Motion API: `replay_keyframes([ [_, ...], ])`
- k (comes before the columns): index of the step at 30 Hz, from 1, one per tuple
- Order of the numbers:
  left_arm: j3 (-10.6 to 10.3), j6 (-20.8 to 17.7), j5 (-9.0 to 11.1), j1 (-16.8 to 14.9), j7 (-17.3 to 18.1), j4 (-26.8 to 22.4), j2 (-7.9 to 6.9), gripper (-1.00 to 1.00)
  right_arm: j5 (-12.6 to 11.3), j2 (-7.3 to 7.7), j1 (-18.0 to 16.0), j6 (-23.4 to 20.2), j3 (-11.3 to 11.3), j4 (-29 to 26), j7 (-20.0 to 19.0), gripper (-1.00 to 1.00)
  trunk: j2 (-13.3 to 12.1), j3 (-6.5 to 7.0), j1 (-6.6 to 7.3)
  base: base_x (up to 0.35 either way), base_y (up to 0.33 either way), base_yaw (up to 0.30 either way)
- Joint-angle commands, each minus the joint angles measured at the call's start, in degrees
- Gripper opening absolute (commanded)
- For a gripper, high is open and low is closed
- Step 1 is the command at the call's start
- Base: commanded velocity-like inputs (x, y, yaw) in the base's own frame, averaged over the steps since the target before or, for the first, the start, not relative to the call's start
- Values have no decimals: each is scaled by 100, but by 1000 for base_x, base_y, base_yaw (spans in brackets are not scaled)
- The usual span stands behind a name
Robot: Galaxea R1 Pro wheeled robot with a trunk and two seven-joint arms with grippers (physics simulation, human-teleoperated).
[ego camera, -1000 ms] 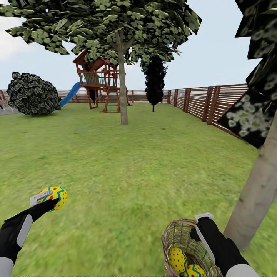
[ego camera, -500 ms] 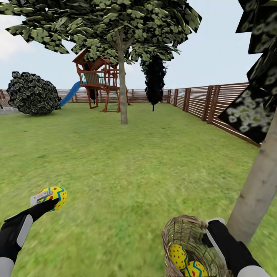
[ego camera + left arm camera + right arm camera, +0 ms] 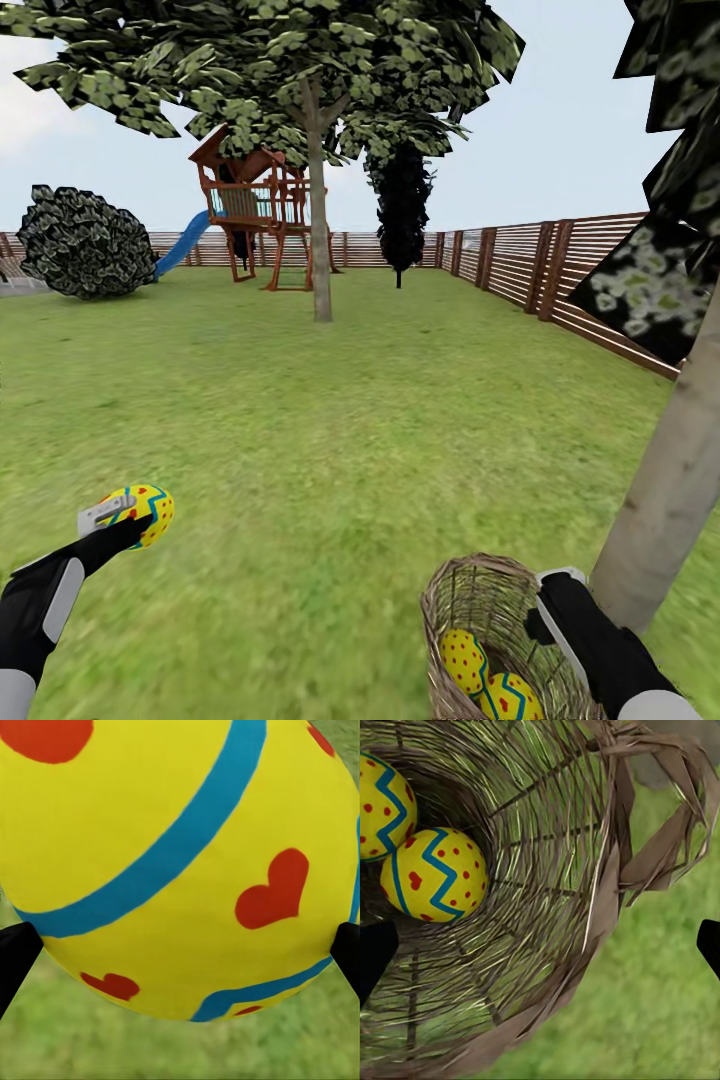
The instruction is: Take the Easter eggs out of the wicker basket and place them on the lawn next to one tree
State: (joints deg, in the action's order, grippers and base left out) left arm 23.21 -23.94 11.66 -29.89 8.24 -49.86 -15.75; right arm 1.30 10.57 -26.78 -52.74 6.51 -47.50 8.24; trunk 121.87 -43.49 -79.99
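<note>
Already, one egg [image 3: 143, 511] sat clamped in your left gripper [image 3: 120, 516] at lower left, above grass. Two eggs [image 3: 487, 675] lay in the basket [image 3: 455, 600] under your open right gripper [image 3: 552, 595], just beside the trunk [image 3: 668, 500] at lower right.

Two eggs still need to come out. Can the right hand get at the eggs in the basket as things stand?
Probably yes: the right hand is open and empty over the wicker basket, so it can reach for the two eggs without letting go of anything.
</note>
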Motion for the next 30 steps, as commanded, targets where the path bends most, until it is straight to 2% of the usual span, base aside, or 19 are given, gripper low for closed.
replay_keyframes([
  [1, 14, -42, 34, -3, 20, -6, 2, -100, 34, -80, -3, -33, 22, -5, 8, 100, 3, -6, 1, -19, 108, 0],
  [3, 2, -48, 30, -4, 18, -6, 2, -100, 73, -173, -3, -34, 18, -5, 10, 100, 3, -6, 1, -103, 238, 0],
  [9, -9, -58, 26, -5, 11, -6, 0, -100, 65, -169, -3, -26, 15, -13, 2, 100, 3, -6, 1, -113, 284, 0],
  [16, -12, -58, 31, -6, 11, -6, 4, -100, 55, -121, -2, -25, 6, -14, -2, 100, 3, -6, 1, 284, 137, 0],
  [20, -8, -54, 17, -4, 11, -6, 92, -100, 63, -125, -2, -25, 2, -14, 0, 100, 3, -6, 1, 314, 70, 0],
  [26, 41, -41, 15, -4, 18, -27, 101, -100, 72, -117, -4, -18, -1, -23, -6, 100, 3, -6, 1, 27, 2, 0],
  [30, 44, -41, 14, -6, 18, -28, 99, -100, 65, -117, -2, -17, -1, -26, -7, 100, 163, -78, -87, 0, 0, 0],
])
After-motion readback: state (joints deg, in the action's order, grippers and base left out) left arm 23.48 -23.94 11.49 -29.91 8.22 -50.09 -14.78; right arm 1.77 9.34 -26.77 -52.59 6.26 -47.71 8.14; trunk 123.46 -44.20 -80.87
